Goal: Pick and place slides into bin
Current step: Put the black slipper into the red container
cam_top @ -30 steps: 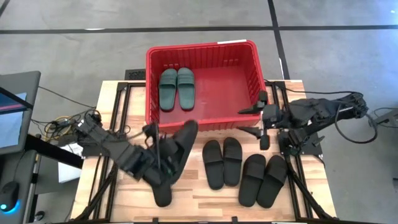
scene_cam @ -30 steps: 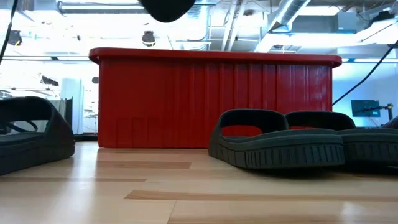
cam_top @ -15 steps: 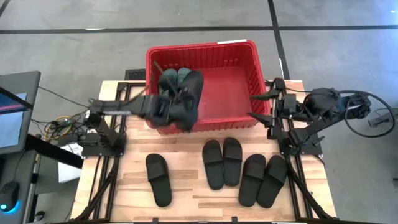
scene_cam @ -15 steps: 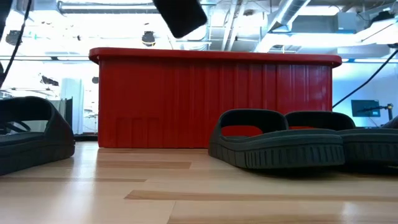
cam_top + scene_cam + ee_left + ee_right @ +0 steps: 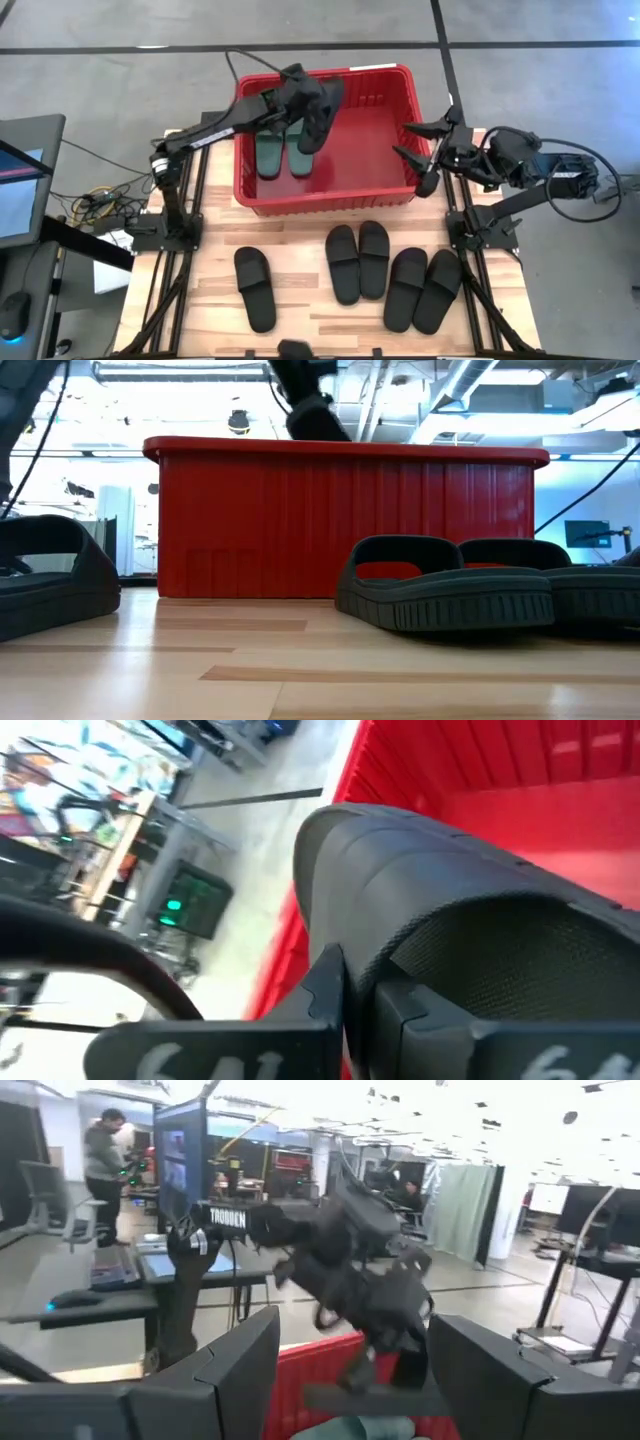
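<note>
My left gripper [image 5: 292, 97] reaches over the red bin [image 5: 322, 204] and is shut on a black slide [image 5: 320, 115], which hangs above the bin's left half. The slide also shows above the bin's rim in the low view [image 5: 310, 405]. A dull green pair [image 5: 285, 152] lies flat on the bin's floor under it. My right gripper [image 5: 420, 148] is open and empty, over the bin's right wall. A single black slide [image 5: 255, 290] and two black pairs [image 5: 357, 262] [image 5: 425, 290] lie on their soles on the table. My left gripper pinches the black slide between its two fingers at one long side edge [image 5: 372, 982]; the fingers themselves hide the exact spot. The fingers come from the table's left side, slanting across the slide. The slide is lifted clear and tilted, one end [image 5: 308, 145] lower than the other.
The bin stands at the table's far middle, and its right half shows bare red floor [image 5: 375, 140]. The three groups of black slides take up the near half of the table. A monitor [image 5: 25, 180] stands left of the table. People show in the room in the right wrist view [image 5: 103, 1175].
My left gripper has carried the black slide from above the table's near left part up and toward the far edge. It has crossed the bin's near rim and now hangs over the green pair. My right gripper has moved toward the far edge along the bin's right wall, still open.
</note>
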